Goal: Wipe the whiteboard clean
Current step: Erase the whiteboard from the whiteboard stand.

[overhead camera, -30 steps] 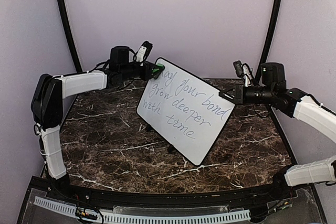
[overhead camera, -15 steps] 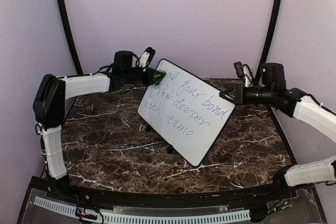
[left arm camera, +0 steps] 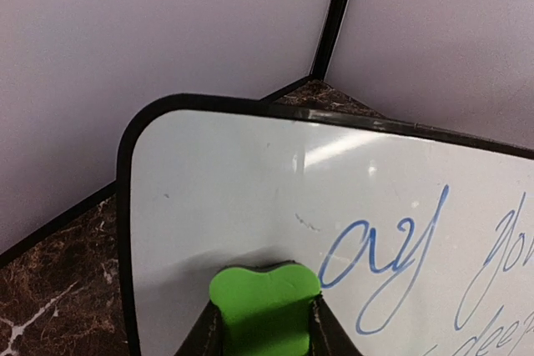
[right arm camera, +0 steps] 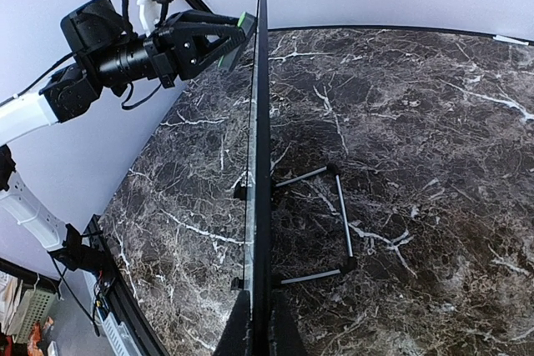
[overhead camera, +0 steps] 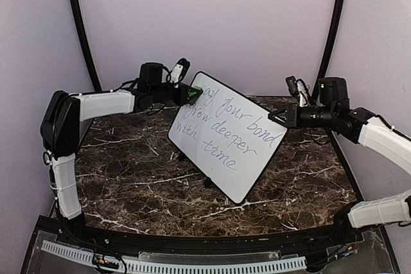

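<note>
The whiteboard (overhead camera: 228, 136) stands tilted on the marble table, white with a thin black frame and blue handwritten words. My left gripper (overhead camera: 192, 94) is shut on a green eraser (overhead camera: 196, 91), pressed against the board's top left corner; in the left wrist view the eraser (left arm camera: 264, 302) sits just left of the letters "ay" on the whiteboard (left arm camera: 250, 198), and the corner around it is wiped. My right gripper (overhead camera: 282, 117) is shut on the board's right edge. In the right wrist view the whiteboard (right arm camera: 262, 122) appears edge-on, pinched at the bottom by that gripper (right arm camera: 259, 327).
The board's wire stand (right arm camera: 338, 223) rests on the dark marble table (overhead camera: 128, 171) behind it. Curved black posts (overhead camera: 80, 30) and pale walls enclose the back. A white toothed strip (overhead camera: 192, 264) runs along the near edge.
The left gripper with the eraser has moved a little down along the board's top left corner, mostly in the first half second. The right gripper has held still.
</note>
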`<state>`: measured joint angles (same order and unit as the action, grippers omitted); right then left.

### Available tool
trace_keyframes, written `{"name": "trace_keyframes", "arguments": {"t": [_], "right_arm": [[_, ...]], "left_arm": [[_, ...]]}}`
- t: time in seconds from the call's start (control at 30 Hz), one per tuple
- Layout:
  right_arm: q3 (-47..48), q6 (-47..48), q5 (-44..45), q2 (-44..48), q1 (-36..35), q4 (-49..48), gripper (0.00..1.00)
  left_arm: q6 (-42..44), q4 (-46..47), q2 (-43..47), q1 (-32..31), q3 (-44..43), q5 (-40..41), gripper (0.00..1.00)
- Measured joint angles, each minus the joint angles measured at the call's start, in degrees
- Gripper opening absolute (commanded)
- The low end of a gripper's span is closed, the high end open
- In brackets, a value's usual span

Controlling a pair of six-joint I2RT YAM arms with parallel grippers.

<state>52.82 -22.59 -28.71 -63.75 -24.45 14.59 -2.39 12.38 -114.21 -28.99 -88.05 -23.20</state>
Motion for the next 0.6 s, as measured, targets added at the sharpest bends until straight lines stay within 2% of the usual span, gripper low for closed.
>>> {"name": "trace_keyframes", "arguments": {"t": [0.13, 0.3, 0.6], "right_arm": [[0.02, 1.29, -0.63, -0.04, -0.11, -0.26, 0.00], [0.11, 1.66, -0.72, -0.13, -0.20, -0.35, 0.00], [0.44, -0.22, 0.33, -0.68, -0.17, 0.28, 0.00]], "left_arm": [[0.02, -0.85, -0.42, -0.02, -3.91, -0.09, 0.20], [0.00, -1.11, -0.42, -0.24, -4.17, 0.15, 0.19], [-1.33, 2.40, 1.44, -0.44, 6.38, 0.35, 0.19]]}}
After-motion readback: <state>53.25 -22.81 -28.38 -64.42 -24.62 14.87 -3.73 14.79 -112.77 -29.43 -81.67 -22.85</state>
